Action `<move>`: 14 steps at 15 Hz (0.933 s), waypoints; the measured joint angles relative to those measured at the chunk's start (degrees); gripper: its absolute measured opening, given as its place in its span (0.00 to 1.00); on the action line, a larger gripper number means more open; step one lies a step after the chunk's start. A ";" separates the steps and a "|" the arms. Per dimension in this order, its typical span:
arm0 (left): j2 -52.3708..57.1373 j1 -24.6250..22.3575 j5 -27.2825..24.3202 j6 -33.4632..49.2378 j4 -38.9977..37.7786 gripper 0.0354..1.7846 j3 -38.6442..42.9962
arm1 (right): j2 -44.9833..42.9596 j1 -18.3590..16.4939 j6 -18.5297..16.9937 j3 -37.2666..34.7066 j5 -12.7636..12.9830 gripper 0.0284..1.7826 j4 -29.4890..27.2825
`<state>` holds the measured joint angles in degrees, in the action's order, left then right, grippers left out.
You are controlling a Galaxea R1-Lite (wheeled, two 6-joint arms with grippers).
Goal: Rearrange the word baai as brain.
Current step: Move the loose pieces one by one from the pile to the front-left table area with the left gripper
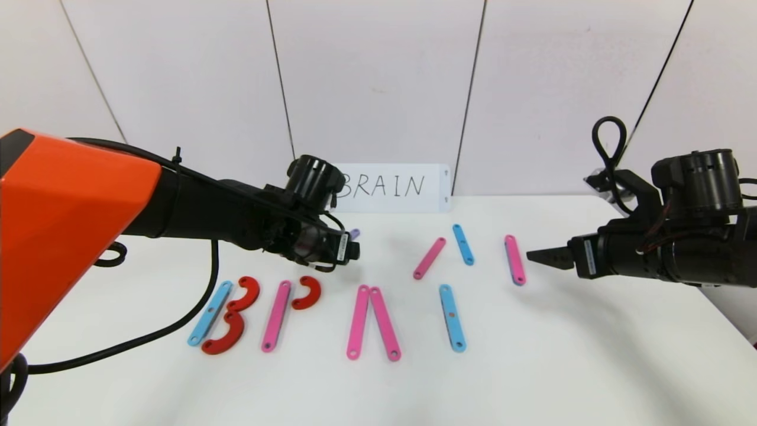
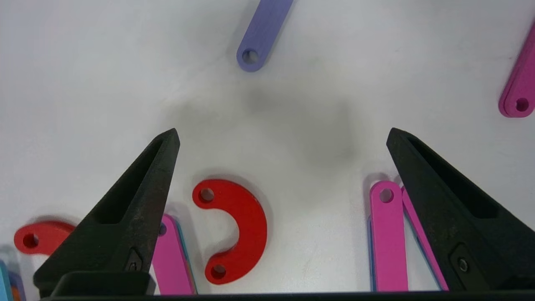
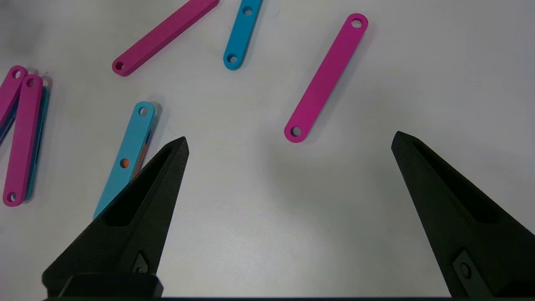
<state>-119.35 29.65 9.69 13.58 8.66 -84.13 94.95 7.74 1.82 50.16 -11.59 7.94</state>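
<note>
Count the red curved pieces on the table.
3 red C-shaped plastic curves: two stacked beside the light-blue bar forming B, one right of the next pink bar. None seem hidden.

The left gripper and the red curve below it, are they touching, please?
Apart. The left wrist view shows the red curve lying on the table between the open left gripper fingers, white table around it.

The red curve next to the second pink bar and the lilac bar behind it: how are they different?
The red curve is C-shaped; the lilac bar is straight. The curve lies beside a pink bar, forming a letter's bowl; the lilac bar lies alone, farther back and slanted, part of no letter. The head view shows the curve whole, but the left gripper hides most of the lilac bar. Both are flat, with end holes, and lie free on the table.
</note>
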 joint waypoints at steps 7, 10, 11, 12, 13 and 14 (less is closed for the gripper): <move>-7.47 -2.83 -5.60 -6.39 -0.67 0.97 -9.62 | 0.00 -0.02 0.05 0.02 0.00 0.95 0.00; -11.22 -3.52 -5.62 -7.50 -1.08 0.97 -13.49 | 0.00 -0.04 0.09 0.02 -0.01 0.95 0.00; -12.19 -3.77 -5.62 -7.61 -1.06 0.97 -14.47 | 0.00 -0.02 0.09 0.02 0.00 0.95 0.00; -13.15 -3.96 -5.60 -7.72 -1.05 0.97 -15.37 | 0.00 -0.02 0.07 0.02 -0.01 0.95 0.00; -13.84 -4.11 -5.62 -7.80 -1.06 0.97 -15.92 | 0.00 -0.02 0.07 0.02 0.00 0.95 0.00; -14.36 -4.22 -5.60 -7.85 -1.02 0.97 -16.26 | 0.00 -0.04 0.09 0.02 0.00 0.95 0.00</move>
<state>-133.71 25.43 4.10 5.73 7.63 -100.39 94.95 7.70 1.90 50.19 -11.59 7.94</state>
